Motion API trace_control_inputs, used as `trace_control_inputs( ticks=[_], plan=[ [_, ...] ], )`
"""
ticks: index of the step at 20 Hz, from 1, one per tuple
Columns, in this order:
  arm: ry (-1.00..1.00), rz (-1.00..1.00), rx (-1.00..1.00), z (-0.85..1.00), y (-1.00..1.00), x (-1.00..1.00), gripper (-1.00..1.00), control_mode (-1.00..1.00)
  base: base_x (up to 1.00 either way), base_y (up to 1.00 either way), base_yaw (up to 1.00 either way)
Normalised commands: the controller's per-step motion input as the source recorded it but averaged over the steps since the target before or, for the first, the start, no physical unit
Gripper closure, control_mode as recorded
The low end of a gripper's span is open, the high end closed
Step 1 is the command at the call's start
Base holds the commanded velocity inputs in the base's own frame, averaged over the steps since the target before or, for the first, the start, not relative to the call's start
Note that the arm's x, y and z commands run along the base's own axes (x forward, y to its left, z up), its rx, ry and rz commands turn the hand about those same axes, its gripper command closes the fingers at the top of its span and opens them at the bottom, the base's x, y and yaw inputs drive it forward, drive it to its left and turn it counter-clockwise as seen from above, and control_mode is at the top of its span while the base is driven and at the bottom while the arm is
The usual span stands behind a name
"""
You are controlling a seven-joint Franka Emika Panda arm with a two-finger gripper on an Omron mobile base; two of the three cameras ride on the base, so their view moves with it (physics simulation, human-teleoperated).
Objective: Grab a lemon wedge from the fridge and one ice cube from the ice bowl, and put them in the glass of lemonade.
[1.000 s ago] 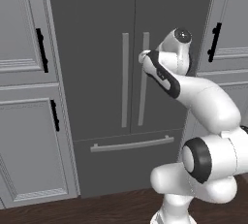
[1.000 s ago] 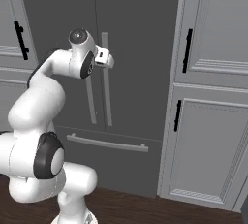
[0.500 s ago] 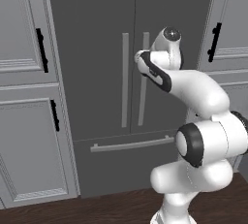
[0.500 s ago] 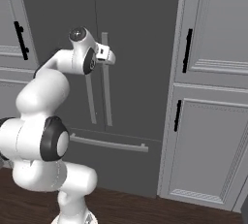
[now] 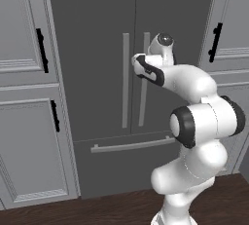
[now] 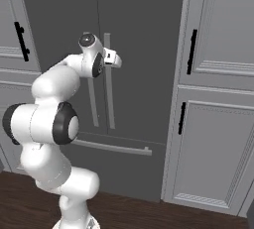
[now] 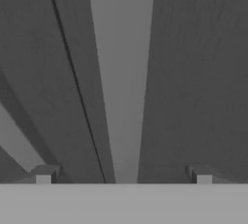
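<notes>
- The arm has folded in over the last second, its elbow drawn up while the hand pushed forward to the fridge [image 5: 97, 34] doors.
- The gripper [image 7: 123, 177] stands wide, nothing between its fingertips [image 7: 43, 175], which sit on either side of the right door's bar handle [image 7: 123, 72] without touching it.
- In the left base view the hand [image 5: 141, 65] sits at the two handles [image 5: 125, 80], closer than before.
- Both fridge doors and the drawer [image 6: 119, 148] are shut.
- Grey cabinets [image 6: 218, 124] flank the fridge.

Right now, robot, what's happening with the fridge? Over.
Gripper jaws open, straddling the right door's long grey bar handle. Tall dark grey double-door fridge shut. Nothing in the way.
</notes>
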Motion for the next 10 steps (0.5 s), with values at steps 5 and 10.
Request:
trace_control_inputs(
  ticks=[5, 10],
  plan=[
    [0.0, 0.0, 0.0, -0.23, 0.0, 0.55, -1.0, -1.0, 0.0, 0.0, 0.0],
    [0.0, 0.0, 0.0, -0.28, 0.0, 0.61, -1.0, -1.0, 0.0, 0.0, 0.0]
  ],
)
